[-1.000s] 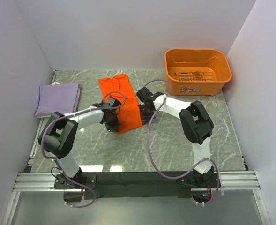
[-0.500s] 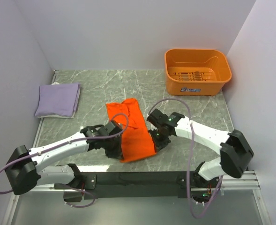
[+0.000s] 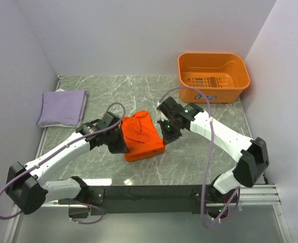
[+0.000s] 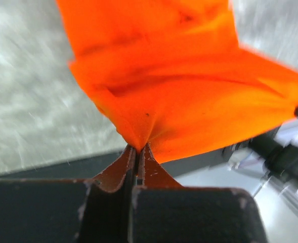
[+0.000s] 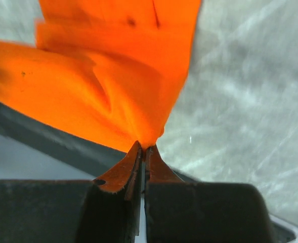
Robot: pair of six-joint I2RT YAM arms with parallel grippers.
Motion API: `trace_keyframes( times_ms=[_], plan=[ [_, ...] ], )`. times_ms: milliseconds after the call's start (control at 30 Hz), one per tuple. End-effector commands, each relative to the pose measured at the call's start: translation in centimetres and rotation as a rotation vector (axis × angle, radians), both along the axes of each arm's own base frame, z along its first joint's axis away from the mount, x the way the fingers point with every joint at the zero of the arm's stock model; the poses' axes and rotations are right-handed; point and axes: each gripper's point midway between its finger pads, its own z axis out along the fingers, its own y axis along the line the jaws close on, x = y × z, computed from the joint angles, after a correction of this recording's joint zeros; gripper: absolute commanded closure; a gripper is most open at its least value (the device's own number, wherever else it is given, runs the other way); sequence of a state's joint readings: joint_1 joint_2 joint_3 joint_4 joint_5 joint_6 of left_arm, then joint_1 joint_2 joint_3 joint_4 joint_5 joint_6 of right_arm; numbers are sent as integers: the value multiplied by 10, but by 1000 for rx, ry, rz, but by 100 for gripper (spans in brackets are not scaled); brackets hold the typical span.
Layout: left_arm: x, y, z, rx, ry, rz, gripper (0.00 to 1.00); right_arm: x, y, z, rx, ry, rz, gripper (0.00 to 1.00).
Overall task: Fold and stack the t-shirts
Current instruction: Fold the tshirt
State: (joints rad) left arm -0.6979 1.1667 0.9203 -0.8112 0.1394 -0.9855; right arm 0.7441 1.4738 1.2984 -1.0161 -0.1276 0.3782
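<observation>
Left gripper and right gripper, each clamped tight on an opposite side of the orange shirt, hold it bunched and doubled over the middle of the table. The purple shirt lies folded by the left wall, the basket far right.

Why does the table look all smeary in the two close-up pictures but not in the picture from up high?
Left wrist view: the table is smeared into streaks and the orange shirt has soft edges, as a moving camera gives; the left tool, pinching it, looks sharp. Right wrist view: same streaks, right tool sharp. Top view: crisp, evenly lit, only faint shadows.
</observation>
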Motion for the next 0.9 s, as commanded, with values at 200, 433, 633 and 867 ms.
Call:
trace_keyframes(
  times_ms=[200, 433, 633, 867],
  plan=[
    [79, 37, 9, 30, -144, 85, 99, 89, 40, 23, 28, -117, 22, 100],
    [131, 57, 10, 36, -194, 158, 99, 141, 64, 34, 68, -176, 2, 100],
    [168, 62, 12, 29, -221, 186, 99, 176, 71, 33, 104, -213, -34, 100],
    [193, 67, -4, 25, -202, 219, 99, 207, 74, 15, 115, -230, -54, 100]
  ],
)
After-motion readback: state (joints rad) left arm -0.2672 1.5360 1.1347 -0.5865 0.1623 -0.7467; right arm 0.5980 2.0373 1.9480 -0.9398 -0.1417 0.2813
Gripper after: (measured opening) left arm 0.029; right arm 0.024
